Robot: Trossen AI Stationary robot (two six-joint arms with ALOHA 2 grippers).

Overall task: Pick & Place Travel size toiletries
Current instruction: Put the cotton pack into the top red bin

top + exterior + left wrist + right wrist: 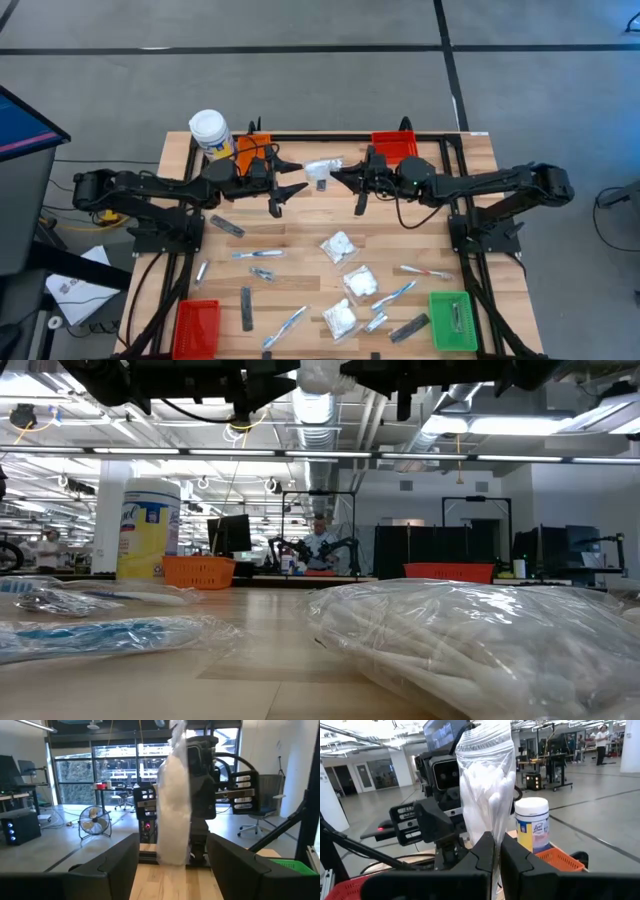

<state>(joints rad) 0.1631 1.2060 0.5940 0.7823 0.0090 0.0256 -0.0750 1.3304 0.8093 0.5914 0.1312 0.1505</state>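
While right claw (496, 851) clamps packet (487, 785), left claw (172, 857), apparently apart, faces it.

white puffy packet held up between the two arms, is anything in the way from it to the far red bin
Nothing visible does. The right gripper is shut on the white puffy packet, held in the air, and the left gripper stands open beside it. The far red bin sits just behind the right arm, with only bare table showing near it.
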